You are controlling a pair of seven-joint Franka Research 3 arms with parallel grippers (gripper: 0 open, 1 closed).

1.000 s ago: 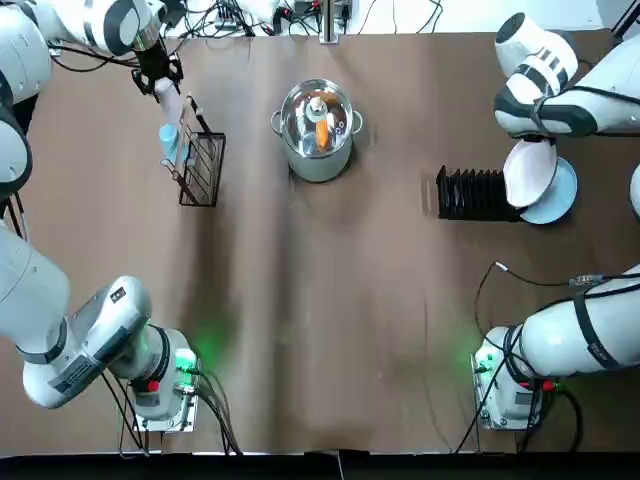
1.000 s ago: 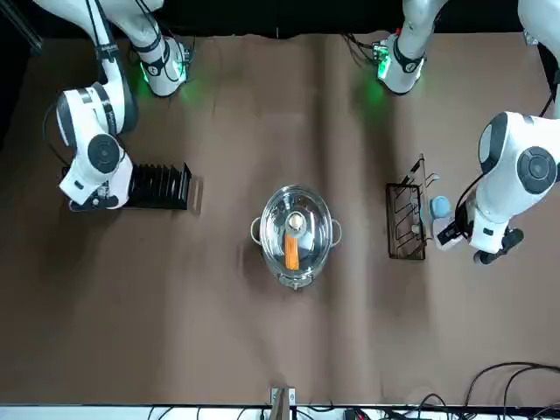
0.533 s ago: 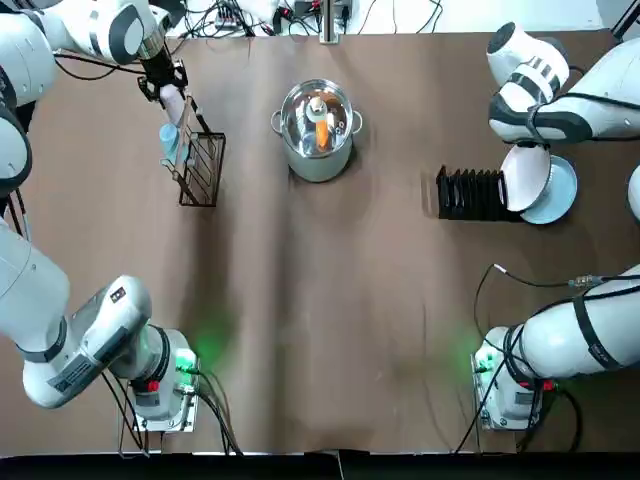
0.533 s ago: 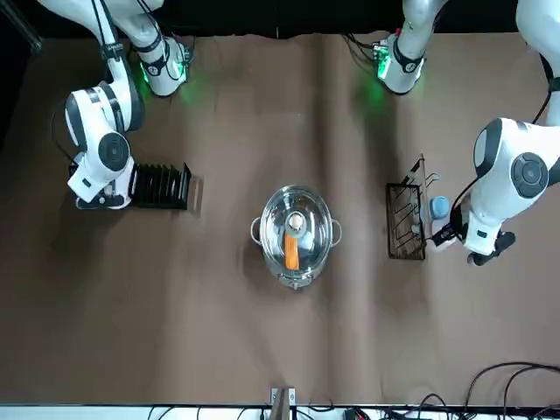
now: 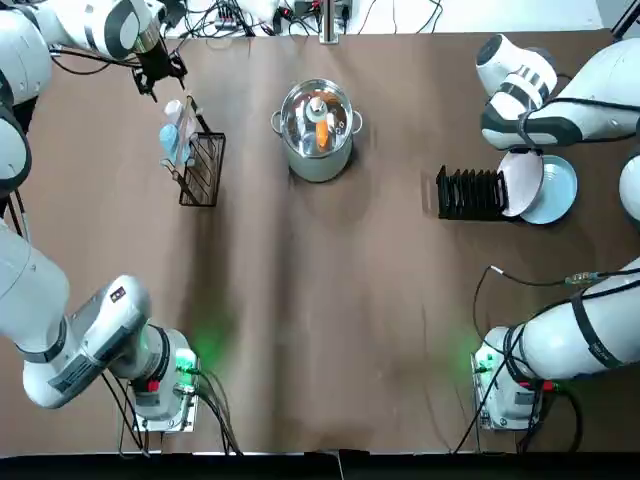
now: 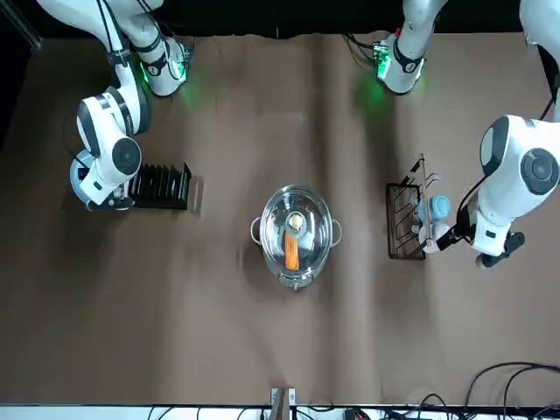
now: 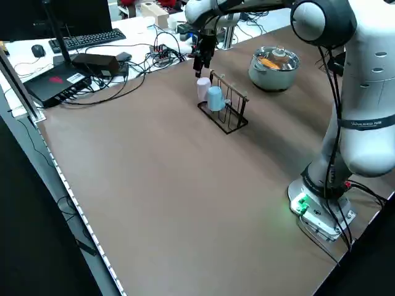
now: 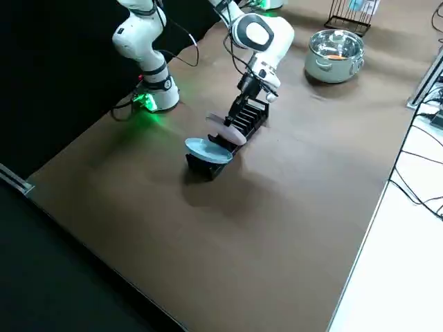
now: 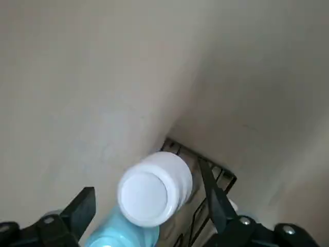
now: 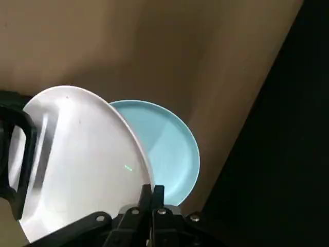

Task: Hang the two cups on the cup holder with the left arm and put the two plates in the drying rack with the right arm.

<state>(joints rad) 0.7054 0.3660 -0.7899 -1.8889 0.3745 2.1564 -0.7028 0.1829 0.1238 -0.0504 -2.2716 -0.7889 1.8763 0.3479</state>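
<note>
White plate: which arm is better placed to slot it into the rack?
Right. Its claw grips the white plate at the rack's end; the left claw is open, far off by the cup holder.

You have 2 cups on the small wire cup holder [image 5: 201, 165] at the table's far left: the white cup [image 9: 154, 188] and the light blue cup [image 5: 170, 142] hang side by side on its outer face (the blue one nearer the robot). The long black drying rack [image 5: 470, 194] sits on the right. The white plate [image 10: 77, 164] stands tilted at the rack's outer end. The light blue plate [image 5: 558, 190] lies just beyond it, partly covered by the white one.
</note>
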